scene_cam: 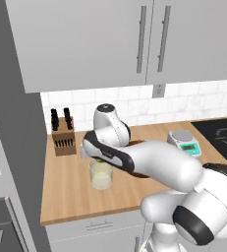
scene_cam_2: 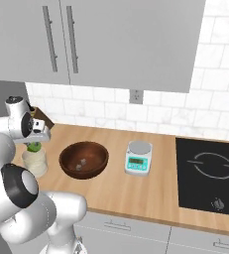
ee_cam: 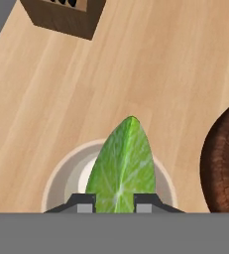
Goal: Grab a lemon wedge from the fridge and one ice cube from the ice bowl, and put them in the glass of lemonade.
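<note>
The lemon wedge (ee_cam: 121,166) is clamped between the two finger tips of the gripper (ee_cam: 115,201), whose jaws stand narrow, closed against the fruit's flat sides. In the hand view the wedge hangs point-first directly over the round mouth of the glass of lemonade (ee_cam: 66,171), apart from its rim. In the right base view the wedge (scene_cam_2: 34,147) shows as a small green piece just above the glass (scene_cam_2: 34,162), below the gripper (scene_cam_2: 36,140). The left base view shows the gripper (scene_cam: 101,158) low over the glass (scene_cam: 100,175), which holds pale yellowish liquid.

Just beside the glass stands the ice bowl (scene_cam_2: 84,159), a dark brown wooden bowl with two small pale cubes on its floor; its edge (ee_cam: 224,158) appears in the hand view. Beyond the bowl sits a small white kitchen scale (scene_cam_2: 138,158). A wooden knife block (scene_cam: 63,137) stands near the tiled wall behind the glass. All rest on the wooden counter (scene_cam_2: 136,193).
</note>
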